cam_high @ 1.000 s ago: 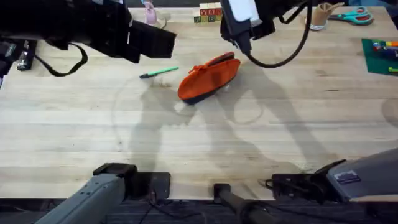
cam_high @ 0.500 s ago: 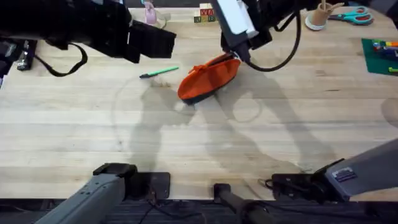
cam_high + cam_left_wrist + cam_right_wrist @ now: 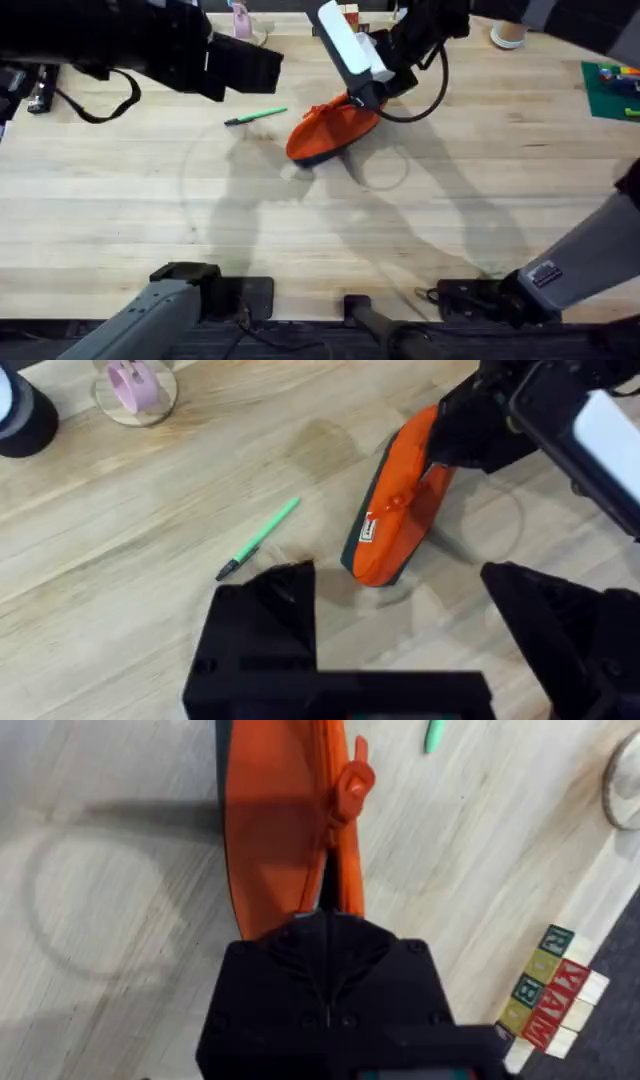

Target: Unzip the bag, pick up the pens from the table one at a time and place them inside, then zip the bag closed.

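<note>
Right arm now further left and lower than one second ago; right gripper [image 3: 358, 100] at bag's far end. Bag [image 3: 332, 128] on table [image 3: 300, 230], orientation slightly altered. Left gripper [image 3: 400, 620] unchanged above table, fingers spread, nothing held. Green pen [image 3: 255, 117] just left of bag, apart. Right wrist view: zipper tab [image 3: 347, 788], lettered blocks [image 3: 550, 990]. Right fingers pressed together on bag's end; contact point hidden.

Your right gripper [image 3: 358, 98] has swung in from beside the far end of the soft orange pencil pouch [image 3: 330, 128] and dropped onto that end, its fingers now closed on the zipper line. The pouch itself has turned slightly and flattened under it.
</note>
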Tool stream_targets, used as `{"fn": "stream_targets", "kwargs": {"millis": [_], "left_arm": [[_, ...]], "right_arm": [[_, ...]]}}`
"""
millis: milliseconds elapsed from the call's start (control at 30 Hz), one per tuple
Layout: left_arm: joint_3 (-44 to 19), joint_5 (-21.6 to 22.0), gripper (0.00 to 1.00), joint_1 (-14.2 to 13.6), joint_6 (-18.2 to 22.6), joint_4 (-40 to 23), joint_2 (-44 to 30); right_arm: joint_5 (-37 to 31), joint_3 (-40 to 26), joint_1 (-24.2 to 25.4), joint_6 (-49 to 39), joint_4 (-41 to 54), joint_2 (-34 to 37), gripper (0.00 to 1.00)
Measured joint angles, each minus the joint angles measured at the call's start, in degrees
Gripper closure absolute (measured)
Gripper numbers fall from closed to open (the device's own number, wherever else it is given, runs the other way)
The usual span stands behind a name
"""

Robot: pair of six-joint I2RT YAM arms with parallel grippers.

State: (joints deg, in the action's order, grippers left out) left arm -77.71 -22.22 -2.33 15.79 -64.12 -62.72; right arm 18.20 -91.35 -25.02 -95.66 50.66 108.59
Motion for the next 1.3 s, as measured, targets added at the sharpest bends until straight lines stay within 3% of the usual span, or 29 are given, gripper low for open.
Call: {"fn": "stream_targets", "kwargs": {"millis": [633, 733, 833, 867, 1033, 1300], "left_arm": [[0.0, 0.0, 0.007, 0.0, 0.0, 0.0, 0.0], [0.0, 0.0, 0.008, 0.0, 0.0, 0.0, 0.0], [0.0, 0.0, 0.008, 0.0, 0.0, 0.0, 0.0], [0.0, 0.0, 0.006, 0.0, -0.02, 0.0, -0.02], [0.0, 0.0, 0.007, 0.0, 0.0, 0.0, 0.0], [0.0, 0.0, 0.007, 0.0, 0.0, 0.0, 0.0]], "right_arm": [[-0.51, -0.15, -1.63, -0.01, -1.8, 3.89, 0.969], [-0.63, -0.15, -1.87, -0.01, -1.82, 4.04, 0.93], [-0.7, -0.15, -1.97, 0.0, -1.82, 4.04, 0.824], [-0.78, -0.15, -1.97, 0.08, -1.8, 4.02, 0.734], [-0.81, -0.15, -2.13, -0.04, -1.73, 4.23, 0.048], [-0.83, -0.15, -2.21, 0.02, -1.73, 4.53, 0.005]]}}
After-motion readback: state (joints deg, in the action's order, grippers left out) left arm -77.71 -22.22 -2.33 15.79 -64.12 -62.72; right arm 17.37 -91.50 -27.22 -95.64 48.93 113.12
